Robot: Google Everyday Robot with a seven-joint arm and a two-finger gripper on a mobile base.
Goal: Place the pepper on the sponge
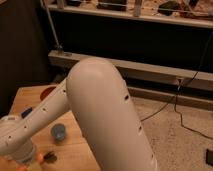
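The small orange tapered pepper (40,158) sits at the lower left, just beside the gripper (22,154); whether the gripper holds it, I cannot tell. The deep-blue flat sponge (27,112) peeks out at mid-left, apart from the pepper, so the placing remains.

pepper (39,158) 1 | sponge (27,112) 1 | cup (59,132) 1 | bowl (47,92) 1 | gripper (28,158) 1 — bottom left
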